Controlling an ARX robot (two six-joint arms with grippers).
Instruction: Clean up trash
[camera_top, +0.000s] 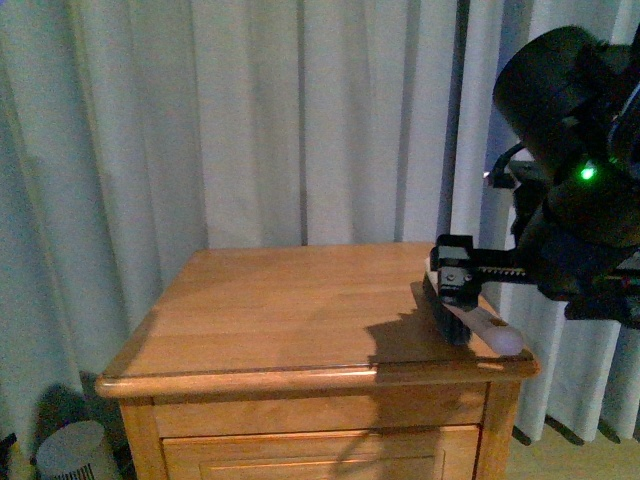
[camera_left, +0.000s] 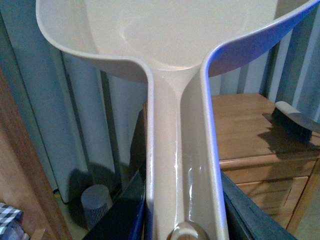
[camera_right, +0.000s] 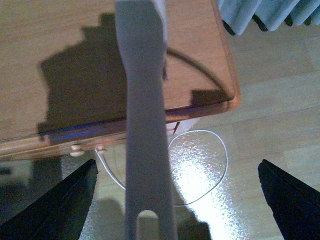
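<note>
Home interior: wooden counter (camera_top: 280, 300) with drawers, backed by floor-length pale curtains (camera_top: 250, 120); light plank floor (camera_right: 280, 125); small ribbed cylinder (camera_top: 75, 452) alongside.

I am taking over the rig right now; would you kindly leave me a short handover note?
Left end effector: shut on the dustpan handle, off the cabinet.
Right end effector: open, fingers apart either side of the brush handle; brush rests at the cabinet top's right edge.
Trash: not in any view.
Done: nothing I can confirm.
Left: grip brush, find trash, sweep into dustpan.
</note>
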